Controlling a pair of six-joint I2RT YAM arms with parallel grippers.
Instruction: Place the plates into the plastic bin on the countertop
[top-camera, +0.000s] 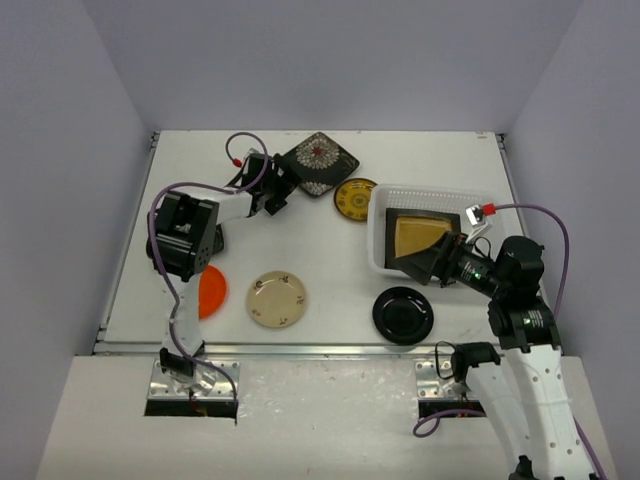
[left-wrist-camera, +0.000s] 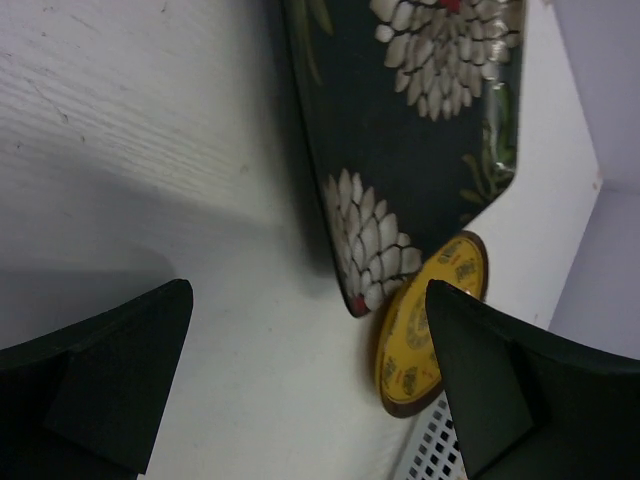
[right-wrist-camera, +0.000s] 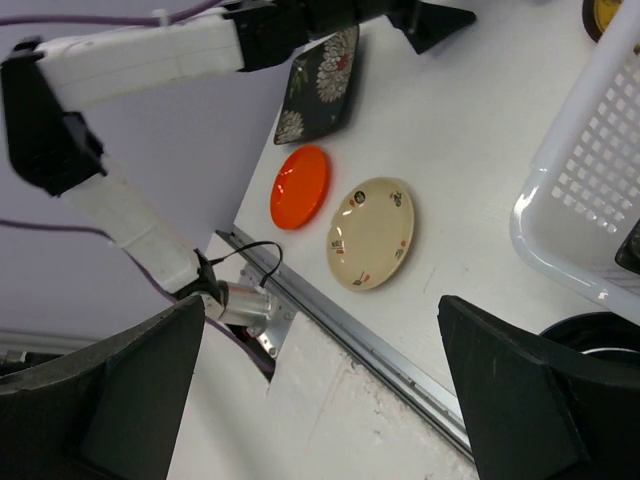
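Fingers of your left gripper (left-wrist-camera: 300, 390) stood wide apart with nothing between them, hovering over bare white surface just short of the black floral square plate (left-wrist-camera: 420, 150). Your right gripper (right-wrist-camera: 320, 400) was likewise spread and held nothing; from above it hung (top-camera: 420, 260) over the near rim of the plastic bin (top-camera: 425, 195).

You had the countertop (top-camera: 180, 160) lying white between the lavender walls, with its metal strip along the near edge. The bin sat toward the right edge, about midway between the near and far edges, and its lattice wall showed at the right of the right wrist view (right-wrist-camera: 590, 190). Inside it lay the amber square plate (top-camera: 418, 230), flat on the bottom.

The floral plate (top-camera: 318, 163) lay close to the far edge, near its middle, turned corner-on to the edges. The glossy black round plate (top-camera: 403, 313) rested by the near edge, right of centre, just in front of the bin. The cream round plate (top-camera: 277, 298) lay by the near edge, left of centre. The orange round plate (top-camera: 212, 293) sat left of the cream one, partly hidden by your left arm (top-camera: 185, 235). The patterned yellow round plate (top-camera: 355, 199) lay between the floral plate and the bin's far-left corner; whether it touched the floral plate I cannot tell.
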